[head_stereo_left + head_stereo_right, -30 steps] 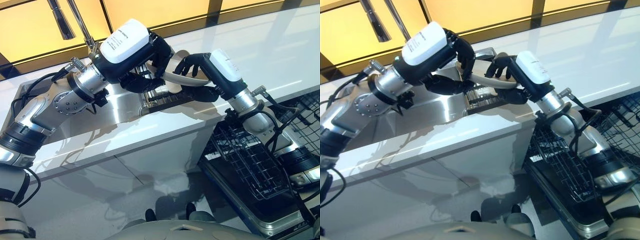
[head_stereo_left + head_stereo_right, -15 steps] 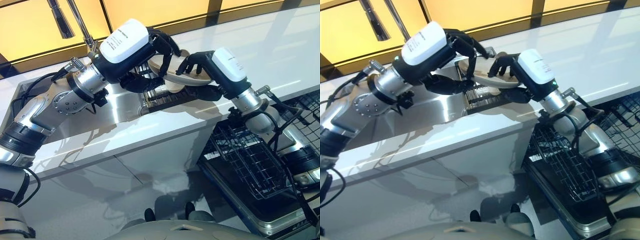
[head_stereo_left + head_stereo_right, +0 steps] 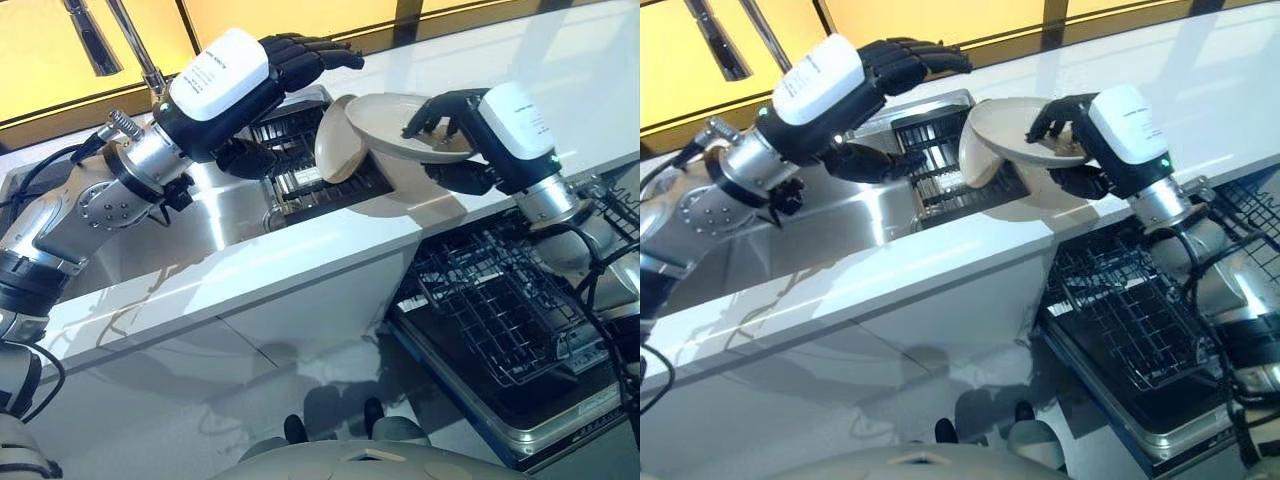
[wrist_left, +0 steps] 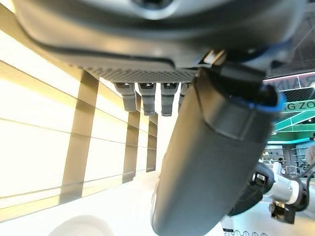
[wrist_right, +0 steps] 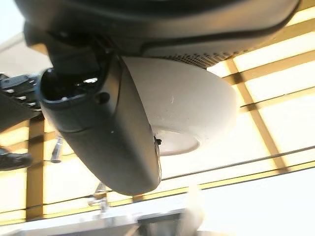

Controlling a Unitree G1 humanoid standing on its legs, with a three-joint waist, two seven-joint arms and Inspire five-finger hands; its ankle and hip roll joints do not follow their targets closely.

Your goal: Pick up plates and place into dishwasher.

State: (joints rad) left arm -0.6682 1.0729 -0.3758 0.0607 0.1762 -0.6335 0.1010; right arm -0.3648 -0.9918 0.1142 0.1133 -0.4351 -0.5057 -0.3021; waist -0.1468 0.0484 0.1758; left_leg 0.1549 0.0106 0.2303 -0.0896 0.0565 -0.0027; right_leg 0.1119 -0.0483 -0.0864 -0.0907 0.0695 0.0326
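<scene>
My right hand point(image 3: 438, 112) is shut on a beige plate point(image 3: 385, 122), held nearly flat above the counter's right part, beside the sink rack. In the right wrist view the plate's underside point(image 5: 197, 110) lies against the palm, with the thumb point(image 5: 108, 137) curled under it. A second beige plate point(image 3: 327, 152) stands on edge in the dark rack point(image 3: 300, 180) inside the sink. My left hand point(image 3: 300, 58) hovers above that rack, open with straight fingers point(image 4: 147, 98), holding nothing. The dishwasher's lower wire rack point(image 3: 490, 300) is pulled out below my right arm.
A white counter point(image 3: 250, 270) runs across, with a steel sink point(image 3: 215, 200) set in it and a faucet point(image 3: 125, 45) at the back left. The open dishwasher door point(image 3: 540, 430) lies at the lower right. Yellow wall panels stand behind.
My right hand has carried the plate to the right, away from my left hand. The left hand has let go of it, opened and risen. The camera has shifted a little.
</scene>
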